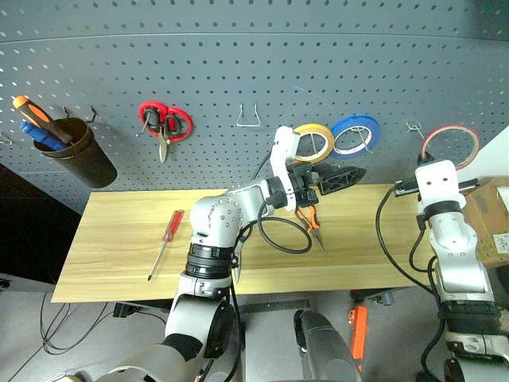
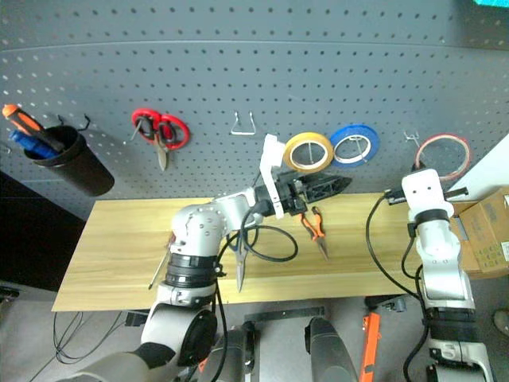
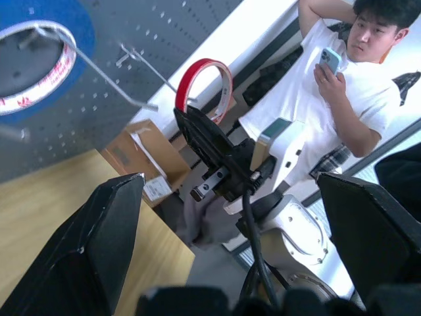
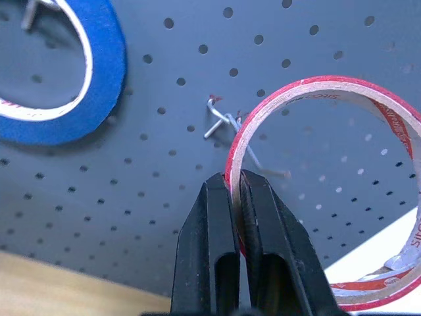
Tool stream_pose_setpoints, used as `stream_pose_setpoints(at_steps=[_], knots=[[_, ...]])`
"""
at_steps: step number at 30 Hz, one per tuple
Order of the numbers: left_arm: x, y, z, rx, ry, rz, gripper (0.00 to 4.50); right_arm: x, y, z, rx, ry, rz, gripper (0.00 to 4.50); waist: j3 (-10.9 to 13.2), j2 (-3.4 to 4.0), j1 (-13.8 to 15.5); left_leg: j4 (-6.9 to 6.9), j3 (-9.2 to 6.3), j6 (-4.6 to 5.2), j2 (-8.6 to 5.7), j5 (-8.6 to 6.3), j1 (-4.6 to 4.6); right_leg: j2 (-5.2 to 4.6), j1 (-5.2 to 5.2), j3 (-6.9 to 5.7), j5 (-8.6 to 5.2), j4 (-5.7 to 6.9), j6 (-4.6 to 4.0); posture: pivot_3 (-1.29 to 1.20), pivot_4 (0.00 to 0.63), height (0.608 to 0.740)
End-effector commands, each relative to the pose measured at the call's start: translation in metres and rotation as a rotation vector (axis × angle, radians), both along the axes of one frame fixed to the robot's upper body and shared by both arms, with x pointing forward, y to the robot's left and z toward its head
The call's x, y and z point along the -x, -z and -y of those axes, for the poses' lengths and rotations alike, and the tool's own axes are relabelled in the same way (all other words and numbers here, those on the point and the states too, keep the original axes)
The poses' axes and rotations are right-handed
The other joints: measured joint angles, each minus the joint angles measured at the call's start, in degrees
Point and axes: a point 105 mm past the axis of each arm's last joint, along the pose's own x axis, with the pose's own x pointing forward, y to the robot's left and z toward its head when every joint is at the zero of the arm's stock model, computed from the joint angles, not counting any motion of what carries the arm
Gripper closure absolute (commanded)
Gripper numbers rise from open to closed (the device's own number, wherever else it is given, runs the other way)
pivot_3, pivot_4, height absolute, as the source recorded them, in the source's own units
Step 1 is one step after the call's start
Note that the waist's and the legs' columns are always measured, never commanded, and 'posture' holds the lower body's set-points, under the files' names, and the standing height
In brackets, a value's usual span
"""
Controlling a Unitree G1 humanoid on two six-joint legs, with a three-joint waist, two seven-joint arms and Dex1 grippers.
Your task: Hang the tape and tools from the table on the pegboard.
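Observation:
My right gripper point(image 4: 235, 179) is shut on the rim of the red tape point(image 4: 316, 89), holding the ring up against the pegboard point(image 1: 238, 64) beside a metal hook point(image 4: 223, 122). The ring's rim partly covers the hook. My left gripper point(image 1: 348, 177) hovers open and empty above the table point(image 1: 111, 247), its wide fingers point(image 3: 99, 243) pointing right. Below it on the wood lie the orange-and-black pliers point(image 1: 311, 224). The red-handled screwdriver point(image 1: 168, 242) lies on the table's left part. A pair of pointed blades point(image 2: 238, 270), likely the dark scissors, sticks out from under my left arm.
On the pegboard hang red-handled scissors point(image 1: 165, 123), a yellow roll point(image 1: 315, 142), a blue roll point(image 1: 355, 135) and an empty hook point(image 1: 248, 118). A dark cup point(image 1: 75, 151) with an orange screwdriver hangs at the left. A cardboard box point(image 1: 489, 219) sits at the table's right end. A person point(image 3: 329, 79) sits beyond.

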Motion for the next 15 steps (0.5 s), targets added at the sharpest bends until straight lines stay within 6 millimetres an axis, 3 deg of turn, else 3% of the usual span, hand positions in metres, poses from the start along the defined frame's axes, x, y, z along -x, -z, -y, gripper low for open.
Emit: stream_pose_setpoints(at_steps=[1,7,11,15], knots=[[0.007,-0.012,0.008,0.028,0.026,0.05,0.0,-0.003,-0.013,0.0,-0.047,-0.035,0.056,4.49,-0.1,0.02,0.0,0.01,0.0,0.0,0.0,0.0,0.0,0.0,0.0,0.01,0.02,0.0,-0.02,-0.1,0.154,0.74],[0.003,-0.014,0.009,0.025,0.016,0.074,0.0,-0.019,0.002,-0.01,-0.149,-0.124,-0.026,4.49,-1.1,0.19,0.0,0.07,0.01,0.0,0.0,0.01,0.02,0.0,0.02,0.01,0.1,0.06,-0.11,-0.09,0.142,0.74],[0.001,-0.018,0.009,0.034,0.011,0.08,0.0,-0.021,-0.001,-0.009,-0.149,-0.127,-0.014,3.55,-1.2,0.35,0.0,0.12,0.01,0.09,-0.02,0.08,0.03,0.0,0.02,0.02,0.2,0.14,-0.15,-0.09,0.141,0.74],[0.001,-0.017,0.011,0.035,0.009,0.081,0.0,-0.02,0.001,-0.008,-0.151,-0.116,-0.013,2.17,-1.3,0.36,-0.1,0.2,0.02,0.09,-0.03,0.12,0.07,0.0,0.01,0.05,0.2,0.38,-0.15,-0.09,0.141,0.74]])
